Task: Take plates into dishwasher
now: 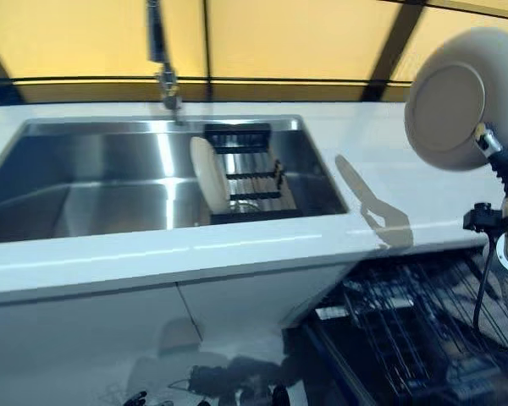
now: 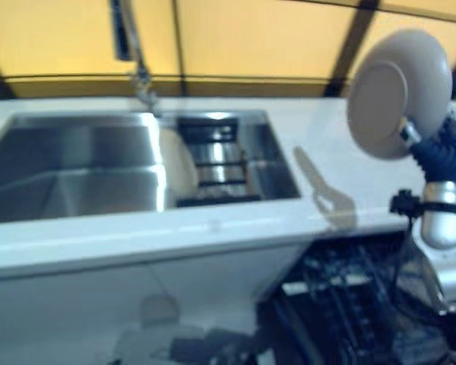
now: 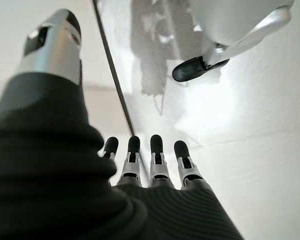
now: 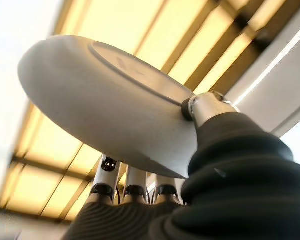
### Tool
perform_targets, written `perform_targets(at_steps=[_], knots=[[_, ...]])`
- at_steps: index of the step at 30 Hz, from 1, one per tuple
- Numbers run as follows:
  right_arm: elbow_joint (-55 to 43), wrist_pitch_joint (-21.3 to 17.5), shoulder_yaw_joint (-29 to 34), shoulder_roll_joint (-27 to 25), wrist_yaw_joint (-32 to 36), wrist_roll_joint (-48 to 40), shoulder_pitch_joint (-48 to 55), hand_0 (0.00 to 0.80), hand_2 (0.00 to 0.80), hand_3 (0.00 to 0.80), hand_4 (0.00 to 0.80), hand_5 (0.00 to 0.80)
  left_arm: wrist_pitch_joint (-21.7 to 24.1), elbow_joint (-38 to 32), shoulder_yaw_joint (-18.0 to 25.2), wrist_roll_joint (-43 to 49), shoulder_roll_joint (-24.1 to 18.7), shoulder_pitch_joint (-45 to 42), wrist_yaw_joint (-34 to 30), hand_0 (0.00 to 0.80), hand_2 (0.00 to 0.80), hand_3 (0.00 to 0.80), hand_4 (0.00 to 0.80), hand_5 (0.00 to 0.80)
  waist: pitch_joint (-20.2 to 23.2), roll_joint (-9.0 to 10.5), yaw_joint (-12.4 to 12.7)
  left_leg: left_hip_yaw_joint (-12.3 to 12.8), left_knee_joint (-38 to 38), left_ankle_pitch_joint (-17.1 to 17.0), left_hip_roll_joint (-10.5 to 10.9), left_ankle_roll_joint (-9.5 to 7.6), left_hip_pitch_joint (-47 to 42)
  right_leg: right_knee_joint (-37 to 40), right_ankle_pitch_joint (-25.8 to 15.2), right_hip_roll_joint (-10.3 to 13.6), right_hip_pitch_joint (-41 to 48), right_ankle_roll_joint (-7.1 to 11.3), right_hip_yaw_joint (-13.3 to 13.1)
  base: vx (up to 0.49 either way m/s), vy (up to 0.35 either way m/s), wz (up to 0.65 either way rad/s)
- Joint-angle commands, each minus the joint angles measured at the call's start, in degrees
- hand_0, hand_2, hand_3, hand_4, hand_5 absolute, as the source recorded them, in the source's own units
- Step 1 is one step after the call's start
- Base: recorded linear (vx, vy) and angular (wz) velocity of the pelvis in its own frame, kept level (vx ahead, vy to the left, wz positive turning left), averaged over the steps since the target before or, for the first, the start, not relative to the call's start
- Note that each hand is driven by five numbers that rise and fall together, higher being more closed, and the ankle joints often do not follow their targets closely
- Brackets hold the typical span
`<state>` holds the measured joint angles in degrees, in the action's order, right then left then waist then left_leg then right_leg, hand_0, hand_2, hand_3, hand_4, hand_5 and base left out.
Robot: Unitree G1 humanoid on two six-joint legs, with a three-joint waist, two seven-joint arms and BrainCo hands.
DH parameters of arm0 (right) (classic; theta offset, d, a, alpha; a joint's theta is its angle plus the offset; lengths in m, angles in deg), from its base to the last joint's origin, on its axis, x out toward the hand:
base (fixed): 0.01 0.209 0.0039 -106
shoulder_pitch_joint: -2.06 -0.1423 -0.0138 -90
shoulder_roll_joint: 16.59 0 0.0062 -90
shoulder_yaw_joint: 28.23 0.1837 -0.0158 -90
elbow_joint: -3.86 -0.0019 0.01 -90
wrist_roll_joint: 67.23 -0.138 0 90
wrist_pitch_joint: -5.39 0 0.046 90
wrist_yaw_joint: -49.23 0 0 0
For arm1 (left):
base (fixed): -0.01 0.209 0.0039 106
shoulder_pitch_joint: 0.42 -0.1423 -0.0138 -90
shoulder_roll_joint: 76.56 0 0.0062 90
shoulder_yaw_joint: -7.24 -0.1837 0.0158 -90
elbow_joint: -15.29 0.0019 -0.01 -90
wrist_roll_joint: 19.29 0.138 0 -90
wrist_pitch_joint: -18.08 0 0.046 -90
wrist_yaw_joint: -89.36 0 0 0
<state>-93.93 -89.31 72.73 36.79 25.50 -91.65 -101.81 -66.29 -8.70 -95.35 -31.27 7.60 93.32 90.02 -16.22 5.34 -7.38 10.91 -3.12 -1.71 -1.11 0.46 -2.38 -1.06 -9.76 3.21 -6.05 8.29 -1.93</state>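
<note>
Right hand [image 2: 433,152] pinches plate [image 1: 457,97] at 2 o'clock, above open dishwasher rack [image 1: 406,330] — not yet loaded. Second plate [image 1: 210,173] waits in sink [image 1: 93,194] holder; left hand [image 3: 140,165] relaxed, empty.

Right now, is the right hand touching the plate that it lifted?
Touching. In the right wrist view the right hand pinches the plate: thumb on the underside, fingers behind the rim.

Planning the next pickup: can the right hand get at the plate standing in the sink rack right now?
Probably not. The right hand is shut on a plate raised over the counter, so it isn't free. The plate in the sink rack stands uncovered.
</note>
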Motion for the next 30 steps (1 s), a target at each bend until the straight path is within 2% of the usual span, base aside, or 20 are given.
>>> perform_targets(at_steps=[1,2,5,9,11,12,13,14,16,18,19,22,23,24,25,26,27,29,30], knots=[[-2.89,-5.3,4.8,-1.74,2.09,-2.47,-2.78,0.8,0.8,0.8,0.8,0.8,-0.96,0.34,-0.58,1.05,-4.05,1.16,0.5,0.0,0.0,0.0,0.0,0.0,1.69,1.87,0.21,0.96,4.85,4.35,-1.19,-2.38,2.56,-7.64,-2.45,6.3,-3.92,1.68,3.55,-0.191,0.1,-1.33],[-3.06,-5.15,4.56,-1.7,2.46,-3.06,-2.9,0.8,0.8,0.8,0.8,0.8,-1.25,0.15,-0.25,0.58,-4.33,1.89,0.83,0.0,0.0,0.0,0.0,0.0,1.53,1.83,0.28,2.73,3.81,3.79,-1.56,-2.39,2.24,-8.51,-2.63,6.9,-4.08,1.8,5.04,-0.229,0.073,-1.49],[-3.23,-5.43,3.54,-1.71,3.58,-5.43,-2.88,0.8,0.8,0.8,0.8,0.8,-1.5,0.54,0.54,-0.05,-4.69,3.4,1.3,0.0,0.0,0.0,0.0,0.0,2.47,1.55,0.52,6.17,2.88,2.95,-2.73,-2.61,3.08,-11.13,-0.59,7.59,-2.89,1.33,7.04,-0.234,-0.003,-1.03],[-2.54,-5.66,2.66,-1.05,5.41,-6.45,-2.66,0.8,0.8,0.8,0.8,0.8,-0.3,1.27,0.02,-0.77,-4.57,3.71,1.16,0.0,0.0,0.0,0.0,0.0,4.02,1.36,1.0,8.82,4.04,2.58,-3.66,-2.51,5.14,-10.27,3.2,7.28,-0.02,0.5,8.73,-0.207,-0.092,-0.96],[-2.73,-5.18,2.62,-0.18,7.21,-6.77,-2.05,0.8,0.8,0.8,0.8,0.8,0.21,0.63,0.2,-1.1,-4.1,3.33,1.28,0.0,0.0,0.0,0.0,0.0,5.36,1.98,1.69,10.62,4.44,1.83,-4.55,-2.09,6.88,-6.55,7.88,5.54,4.14,0.2,9.89,-0.203,-0.229,-1.0],[-2.83,-5.24,2.58,-0.07,7.41,-6.79,-2.06,0.8,0.8,0.8,0.8,0.8,0.12,0.31,0.35,-1.03,-3.97,3.24,1.45,0.0,0.0,0.0,0.0,0.0,5.5,2.12,1.83,10.81,4.45,1.67,-4.65,-1.93,7.07,-5.42,8.32,5.24,4.67,0.16,10.08,-0.235,-0.31,-0.7],[-3.31,-5.0,1.77,0.91,7.35,-6.52,-2.47,0.8,0.8,0.8,0.8,0.8,-0.32,-0.62,0.58,-0.23,-3.67,3.47,2.01,0.0,0.0,0.0,0.0,0.0,5.85,2.64,2.44,12.16,4.72,1.19,-5.23,-1.46,8.4,-2.61,9.59,4.31,6.46,-0.08,11.02,-0.256,-0.365,-0.26],[-3.38,-5.51,1.12,1.24,7.64,-6.99,-2.44,0.8,0.8,0.8,0.8,0.8,-0.41,-0.54,0.41,-0.24,-3.6,3.82,2.32,0.0,0.0,0.0,0.0,0.0,6.02,2.89,2.6,12.29,4.71,0.54,-5.4,-0.79,9.07,-0.46,9.04,3.72,7.23,-0.29,11.47,-0.25,-0.38,-0.2],[-4.04,-5.33,0.74,1.51,7.38,-7.25,-2.23,0.8,0.8,0.8,0.8,0.8,-0.45,-0.7,-0.23,-0.09,-3.17,4.15,2.65,0.0,0.0,0.0,0.0,0.0,5.68,2.52,2.63,11.33,4.5,-0.48,-5.82,0.0,9.55,-0.12,9.02,3.05,7.27,-0.62,11.03,-0.155,-0.284,-0.2],[-5.06,-4.11,0.18,2.23,7.71,-6.34,-2.36,0.8,0.8,0.8,0.8,0.8,0.32,-1.16,-0.66,0.64,-2.41,3.54,2.21,0.0,0.0,0.0,0.0,0.0,5.12,1.38,2.48,10.27,3.45,-1.72,-6.25,0.99,9.08,-0.37,9.7,1.93,7.21,-1.6,10.61,-0.146,-0.271,-0.1],[-5.45,-2.58,-0.12,2.52,8.44,-5.92,-2.7,0.8,0.8,0.8,0.8,0.8,0.91,-1.13,-1.15,1.3,-1.53,2.97,2.14,0.0,0.0,0.0,0.0,0.0,5.07,0.61,2.59,10.03,3.03,-2.73,-6.54,1.66,9.01,-0.11,9.89,1.15,7.42,-2.65,10.51,-0.06,-0.149,0.05],[-5.15,-1.21,-0.61,2.8,9.61,-5.39,-2.89,0.8,0.8,0.8,0.8,0.8,2.11,-0.51,-1.27,1.78,-0.3,1.69,1.64,0.0,0.0,0.0,0.0,0.0,4.94,0.07,2.35,9.27,3.66,-3.09,-6.62,2.41,8.76,0.05,10.59,0.62,8.36,-3.94,10.43,-0.018,-0.102,0.19],[-4.83,-0.98,-0.99,3.09,10.09,-5.2,-3.08,0.8,0.8,0.8,0.8,0.8,2.44,-0.5,-1.37,1.97,0.19,1.12,1.5,0.0,0.0,0.0,0.0,0.0,4.93,-0.11,2.63,7.87,4.22,-3.29,-6.74,2.83,9.19,-0.01,10.83,0.48,8.57,-4.46,10.11,-0.035,-0.074,0.27],[-4.24,-0.36,-1.49,3.53,11.39,-4.68,-3.74,0.8,0.8,0.8,0.8,0.8,3.1,-0.03,-1.21,1.76,0.72,0.43,1.23,0.0,0.0,0.0,0.0,0.0,5.09,-0.36,3.2,4.8,4.93,-3.41,-6.87,3.23,9.77,-0.01,10.77,0.42,8.38,-5.04,9.17,-0.021,-0.044,0.18],[-4.19,-0.25,-1.69,3.66,11.81,-4.54,-3.88,0.8,0.8,0.8,0.8,0.8,3.14,0.06,-1.09,1.47,0.88,0.28,1.21,0.0,0.0,0.0,0.0,0.0,5.02,-0.33,3.32,3.17,5.37,-3.06,-6.66,3.3,9.79,-0.1,10.98,0.5,8.55,-5.15,8.73,-0.017,-0.009,0.08],[-3.95,0.24,-2.39,3.9,13.34,-4.57,-4.58,0.8,0.8,0.8,0.8,0.8,3.08,0.46,-0.65,0.67,1.25,0.03,1.1,0.0,0.0,0.0,0.0,0.0,5.24,-0.43,4.01,-1.69,6.17,-2.64,-6.24,3.44,10.14,-0.12,10.78,0.51,8.11,-5.55,7.16,0.006,0.05,-0.05],[-3.83,1.73,-3.85,4.25,15.68,-4.16,-5.61,0.8,0.8,0.8,0.8,0.8,2.69,1.2,0.07,-0.8,1.56,-0.37,1.05,0.0,0.0,0.0,0.0,0.0,5.69,-0.6,4.7,-8.09,6.58,-1.71,-5.32,3.58,9.64,-0.29,10.74,0.65,7.47,-5.79,4.79,-0.002,0.05,-0.12],[-4.02,3.37,-4.61,4.27,17.51,-4.27,-6.04,0.8,0.8,0.8,0.8,0.8,1.7,1.23,0.73,-1.25,1.74,-0.51,1.1,0.0,0.0,0.0,0.0,0.0,5.89,-0.77,4.69,-9.51,6.73,-1.2,-5.04,3.66,9.01,-0.39,10.79,0.72,7.22,-5.84,4.02,-0.001,0.056,-0.54],[-4.14,5.24,-5.33,4.24,19.14,-2.92,-5.78,0.8,0.8,0.8,0.8,0.8,0.57,1.0,1.16,-1.08,1.91,-0.41,1.08,0.0,0.0,0.0,0.0,0.0,6.04,-1.09,4.37,-8.3,5.96,-1.05,-5.14,3.63,8.06,-0.4,10.88,0.81,7.02,-5.76,4.42,-0.018,0.055,-0.65]])
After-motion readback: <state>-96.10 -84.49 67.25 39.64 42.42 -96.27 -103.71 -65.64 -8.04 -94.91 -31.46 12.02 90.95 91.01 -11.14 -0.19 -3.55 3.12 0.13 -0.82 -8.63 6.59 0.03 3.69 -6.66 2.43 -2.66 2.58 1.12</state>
